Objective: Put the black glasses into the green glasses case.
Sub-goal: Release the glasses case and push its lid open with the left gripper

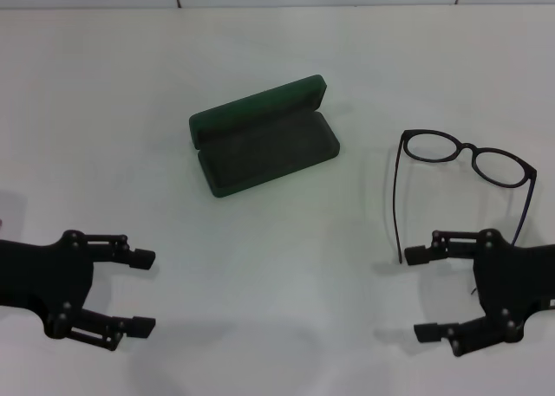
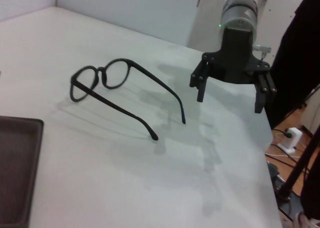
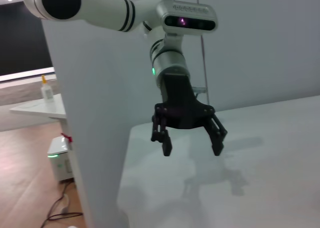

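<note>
The black glasses are laid unfolded on the tabletop just beyond the right gripper, the green glasses case open well beyond the left gripper, both grippers' jaws apart over bare surface, arms cut off.

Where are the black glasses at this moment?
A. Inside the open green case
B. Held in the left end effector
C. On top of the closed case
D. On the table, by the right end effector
D: the black glasses lie on the table, just beyond the open right end effector, while the green case sits open and empty.
</note>
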### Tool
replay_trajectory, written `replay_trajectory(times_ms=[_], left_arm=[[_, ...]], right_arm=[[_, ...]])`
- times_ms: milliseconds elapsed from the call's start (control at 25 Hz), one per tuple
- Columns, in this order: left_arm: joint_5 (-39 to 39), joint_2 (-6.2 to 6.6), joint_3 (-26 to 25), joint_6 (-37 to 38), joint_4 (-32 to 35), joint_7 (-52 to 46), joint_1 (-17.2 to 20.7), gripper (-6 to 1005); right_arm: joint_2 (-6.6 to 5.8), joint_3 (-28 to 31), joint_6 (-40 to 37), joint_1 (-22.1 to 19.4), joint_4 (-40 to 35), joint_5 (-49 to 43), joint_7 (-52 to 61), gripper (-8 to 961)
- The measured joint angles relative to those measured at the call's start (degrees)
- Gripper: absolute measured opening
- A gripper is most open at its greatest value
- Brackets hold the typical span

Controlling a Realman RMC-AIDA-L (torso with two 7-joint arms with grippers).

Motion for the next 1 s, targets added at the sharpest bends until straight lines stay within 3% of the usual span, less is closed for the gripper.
replay_trajectory(times_ms=[720, 1000], left_arm=[[0.0, -0.99, -3.1, -0.3, -0.1, 0.0, 0.0, 885], [-0.2, -3.0, -14.6, -0.4, -2.0, -16.4, -2.7, 885]], right_arm=[[0.0, 1.9, 1.5, -0.3, -0.4, 0.4, 0.1, 886], [0.03, 2.0, 1.0, -0.4, -0.4, 0.5, 0.5, 886]])
